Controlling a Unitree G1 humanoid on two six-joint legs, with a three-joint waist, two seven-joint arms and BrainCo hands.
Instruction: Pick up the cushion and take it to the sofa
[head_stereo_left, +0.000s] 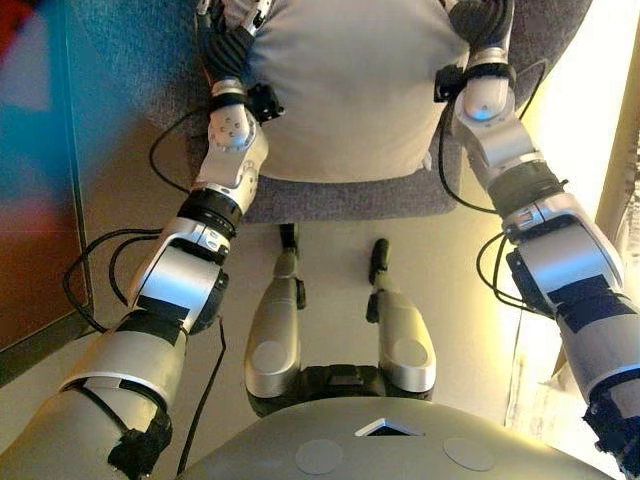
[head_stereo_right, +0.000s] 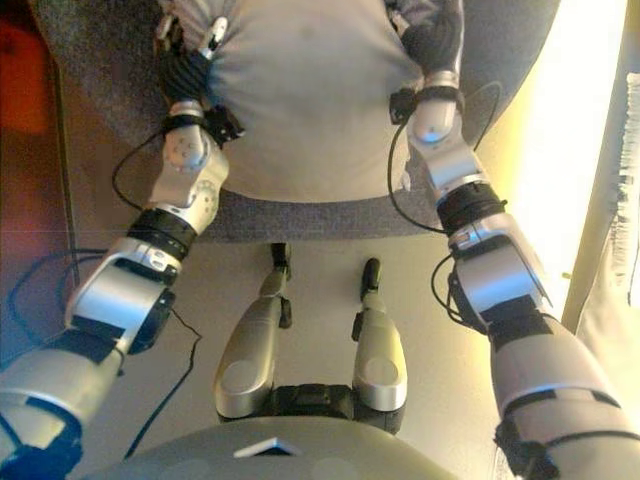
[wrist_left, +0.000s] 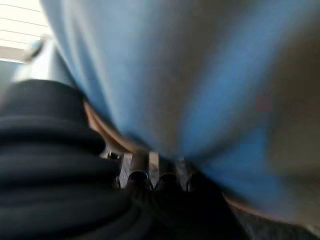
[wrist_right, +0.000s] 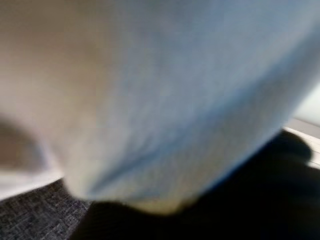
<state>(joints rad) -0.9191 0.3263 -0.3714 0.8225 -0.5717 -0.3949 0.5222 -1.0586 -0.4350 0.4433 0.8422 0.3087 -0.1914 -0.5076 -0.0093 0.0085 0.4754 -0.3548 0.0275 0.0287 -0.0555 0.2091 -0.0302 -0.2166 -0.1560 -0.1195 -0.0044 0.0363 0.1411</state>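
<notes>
A light grey cushion (head_stereo_left: 350, 90) lies on a dark grey upholstered seat (head_stereo_left: 350, 200) in front of me. My left hand (head_stereo_left: 232, 40) is at the cushion's left edge. Its thumb lies on top of the edge and its fingers (wrist_left: 136, 172) are tucked under the cushion (wrist_left: 190, 75), opening. My right hand (head_stereo_right: 435, 40) is against the cushion's right edge, and the cushion (wrist_right: 150, 100) fills the right wrist view and hides the hand's fingers.
The seat's front edge (head_stereo_right: 330, 228) runs across just past my knees, with pale floor (head_stereo_left: 330, 250) below it. A dark reddish panel (head_stereo_left: 35, 250) stands at the left. A bright strip and a pale curtain (head_stereo_right: 615, 200) are at the right.
</notes>
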